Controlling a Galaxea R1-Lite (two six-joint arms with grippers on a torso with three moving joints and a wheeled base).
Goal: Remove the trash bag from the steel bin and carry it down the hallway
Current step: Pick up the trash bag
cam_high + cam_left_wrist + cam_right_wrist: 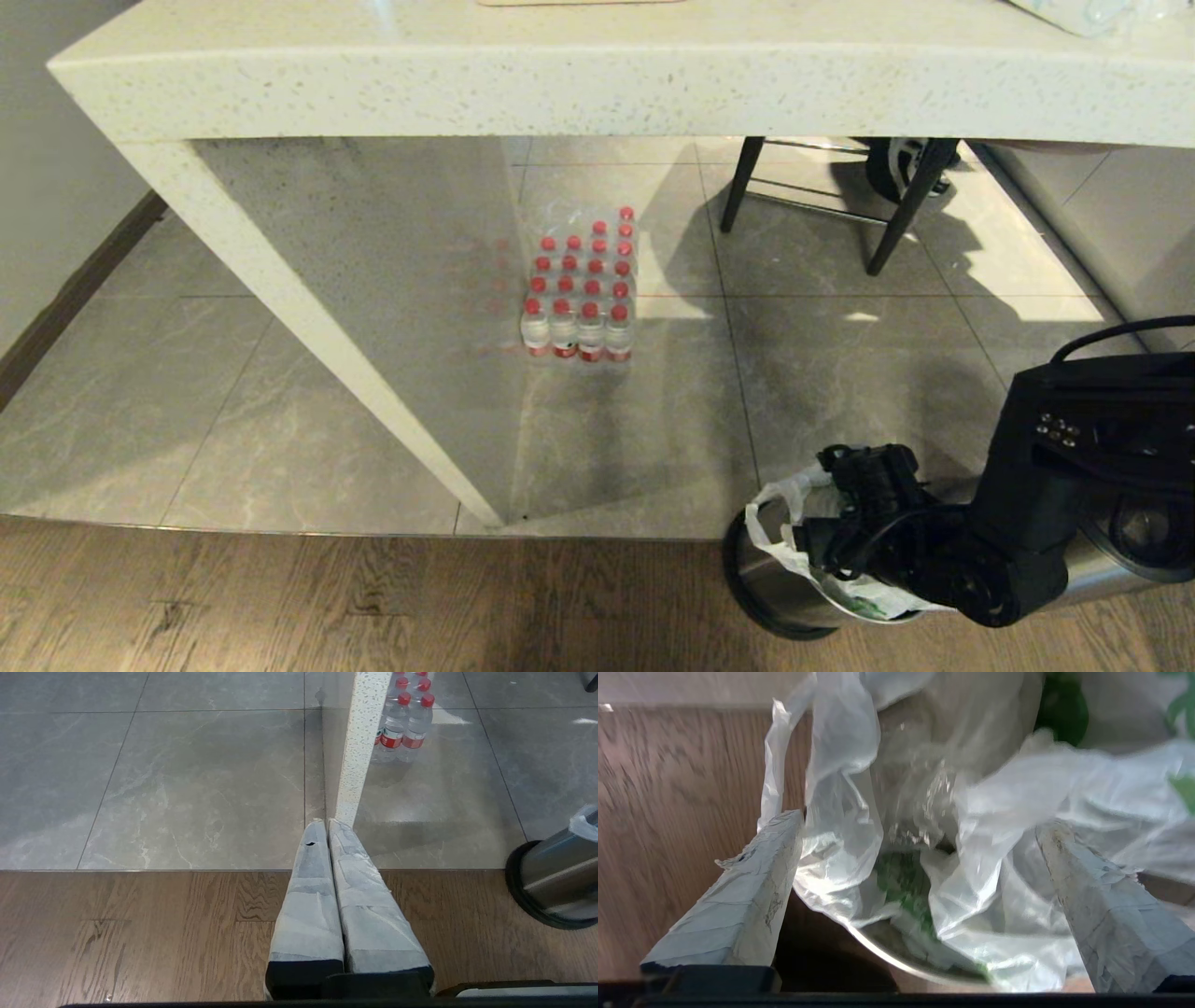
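Observation:
The steel bin point(780, 602) stands on the wood floor at the lower right, just past the tile edge. The trash bag point(792, 539), crinkled white plastic with green print, lines it and bunches above the rim. My right gripper point(922, 823) hangs over the bin mouth, open, its taped fingers point(752, 891) spread wide on either side of the loose bag point(976, 858) without pinching it. The bin's rim point(878, 952) curves below the plastic. My left gripper point(323, 823) is shut and empty, low over the floor, with the bin point(553, 877) off to its side.
A pale stone table point(597, 84) spans the top, with its slanted leg panel point(373, 373) coming down to the floor edge. A shrink-wrapped pack of red-capped water bottles point(583, 289) sits beneath it. Black stool legs point(896, 215) stand behind. A wall with a dark baseboard point(65, 299) is at the left.

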